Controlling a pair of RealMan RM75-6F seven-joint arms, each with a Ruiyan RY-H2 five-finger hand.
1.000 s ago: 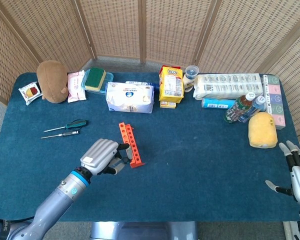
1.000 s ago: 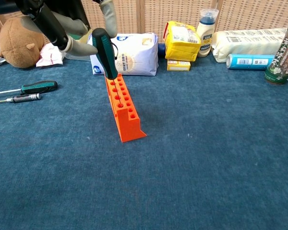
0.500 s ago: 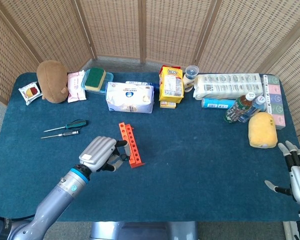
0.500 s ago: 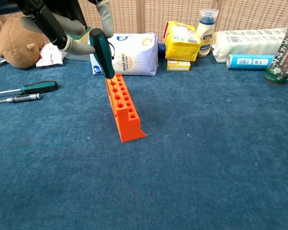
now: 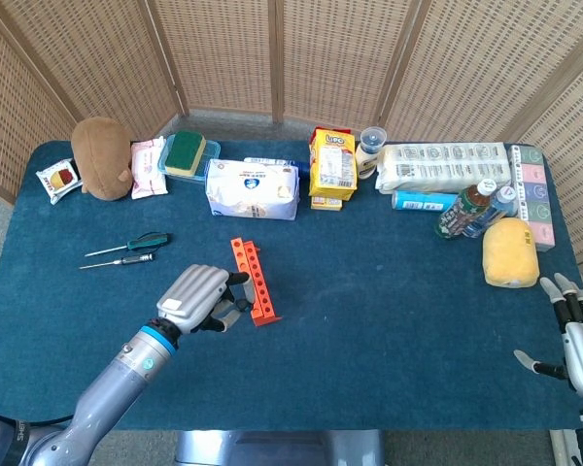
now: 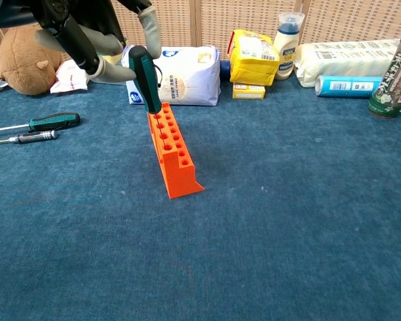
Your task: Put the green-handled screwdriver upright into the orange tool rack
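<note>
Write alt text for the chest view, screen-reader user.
The robot's left hand holds a green-handled screwdriver nearly upright, its tip towards the near end of an orange tool rack on a blue tablecloth. Two more screwdrivers lie flat to the left; a plush toy, packaged goods and bottles line the back edge.

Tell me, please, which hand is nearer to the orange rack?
Left. The left hand is right beside the orange rack, holding the green-handled screwdriver over its near end. The right hand sits at the table's right edge, far off.
</note>
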